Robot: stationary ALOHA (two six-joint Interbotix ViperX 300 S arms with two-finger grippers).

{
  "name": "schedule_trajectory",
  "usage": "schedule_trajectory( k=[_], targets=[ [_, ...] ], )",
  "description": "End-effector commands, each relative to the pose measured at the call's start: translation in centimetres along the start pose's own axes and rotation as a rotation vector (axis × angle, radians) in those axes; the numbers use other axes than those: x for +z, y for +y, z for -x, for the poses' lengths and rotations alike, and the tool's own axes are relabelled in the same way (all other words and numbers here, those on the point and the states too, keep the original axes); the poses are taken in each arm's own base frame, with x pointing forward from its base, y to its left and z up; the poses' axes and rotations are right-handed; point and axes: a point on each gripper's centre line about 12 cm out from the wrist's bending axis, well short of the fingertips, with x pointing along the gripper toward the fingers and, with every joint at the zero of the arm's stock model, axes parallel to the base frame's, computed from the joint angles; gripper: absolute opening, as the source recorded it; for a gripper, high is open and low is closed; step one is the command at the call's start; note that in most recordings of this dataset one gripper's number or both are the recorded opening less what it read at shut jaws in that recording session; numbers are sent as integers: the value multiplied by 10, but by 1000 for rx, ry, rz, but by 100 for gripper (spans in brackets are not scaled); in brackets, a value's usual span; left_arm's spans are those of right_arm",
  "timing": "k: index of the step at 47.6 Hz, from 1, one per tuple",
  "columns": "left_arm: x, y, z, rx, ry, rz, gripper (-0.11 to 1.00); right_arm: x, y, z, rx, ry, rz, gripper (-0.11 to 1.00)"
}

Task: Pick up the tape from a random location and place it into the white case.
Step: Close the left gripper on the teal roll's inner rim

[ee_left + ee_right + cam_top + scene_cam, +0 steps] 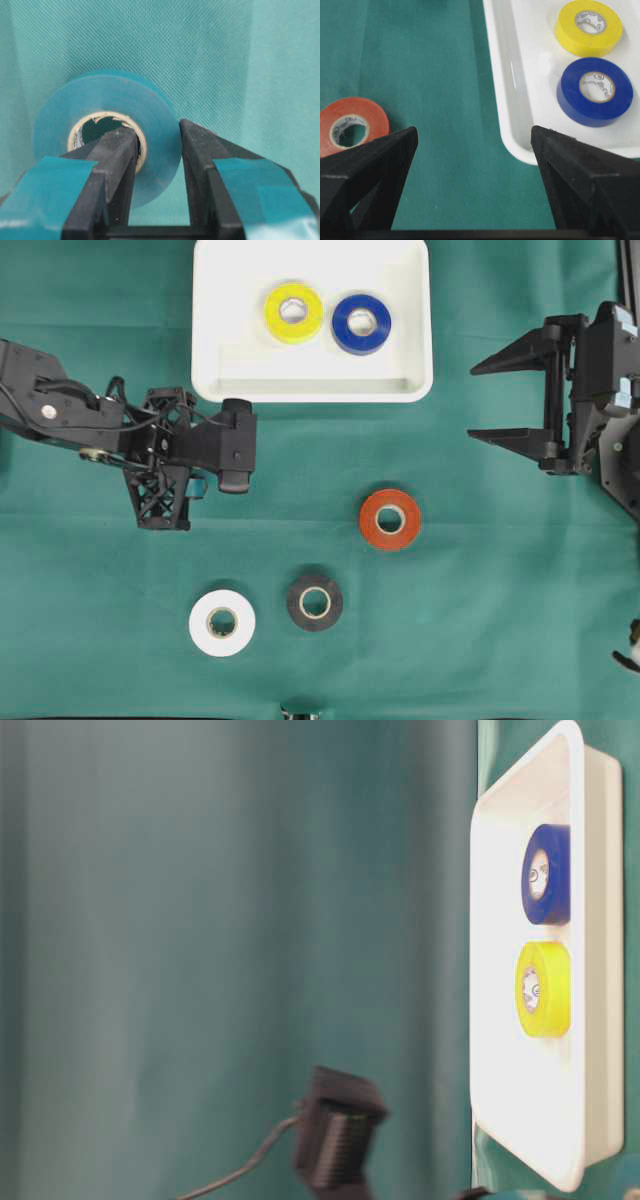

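Overhead: green cloth (520, 620) covers the whole table.

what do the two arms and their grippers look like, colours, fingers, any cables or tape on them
Both arms are matte black. The left gripper has open lattice-like finger frames, thin black cables along the arm and a small silver screw head; the left wrist view shows teal tape on its fingers. The right gripper has long black wedge-shaped fingers tapering to points, with pale labels on the body behind.
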Motion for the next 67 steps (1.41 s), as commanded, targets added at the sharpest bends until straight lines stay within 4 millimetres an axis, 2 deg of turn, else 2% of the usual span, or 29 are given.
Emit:
schedule_trajectory(
  k=[1,29,52,58,67],
  targets=[
    [13,-2,20,-5,-50,-4,22,11,1,0,4,-32,-5,90],
    [37,-6,105,-8,-84,-16,22,14,1,1,-2,-24,-5,90],
    [56,-9,189,-10,-156,-31,22,18,1,1,-10,-13,-5,90],
    [58,-9,201,-9,-147,-30,22,19,1,1,-10,-15,-6,90],
    [60,-9,207,-9,-147,-32,22,18,1,1,-10,-13,-5,90]
  ],
)
